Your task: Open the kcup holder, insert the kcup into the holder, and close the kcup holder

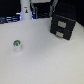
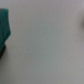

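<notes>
The kcup [image 1: 17,45], a tiny white pod with a green top, stands alone on the white table toward the exterior view's left. The kcup holder [image 1: 62,25], a black box with two stacked drawer fronts, sits at the back toward the exterior view's right, and both drawers look pushed in. A white upright shape [image 1: 25,12] at the back, left of centre, seems to be part of my arm, far from both objects. Its two teal fingers are apart. The wrist view is blurred and shows neither pod nor holder.
Dark and blue clutter [image 1: 6,20] lines the table's back edge at the exterior view's left. A blurred teal object [image 2: 5,25] with a dark patch beside it sits at the edge of the wrist view, over pale table [image 2: 50,45].
</notes>
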